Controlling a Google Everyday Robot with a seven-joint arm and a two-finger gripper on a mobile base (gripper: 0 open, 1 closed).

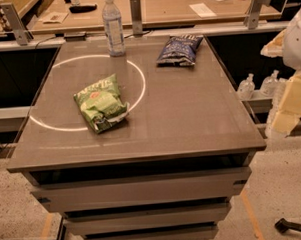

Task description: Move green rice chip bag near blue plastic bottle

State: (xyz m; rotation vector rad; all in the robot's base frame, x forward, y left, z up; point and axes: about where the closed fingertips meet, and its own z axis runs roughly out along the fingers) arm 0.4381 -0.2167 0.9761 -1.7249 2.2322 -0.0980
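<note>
The green rice chip bag (99, 103) lies flat on the grey table top (190, 110), left of centre, inside a bright ring of light. The blue plastic bottle (113, 27) stands upright at the table's far edge, behind and slightly right of the bag, well apart from it. My gripper (291, 103) shows as pale yellow and white parts at the right edge of the view, beyond the table's right side and far from both the bag and the bottle. It holds nothing that I can see.
A dark blue snack bag (179, 50) lies at the far right of the table. Small clear pump bottles (259, 84) stand on a lower ledge to the right. A wooden counter (175, 6) with metal posts runs behind. Drawers sit under the table top.
</note>
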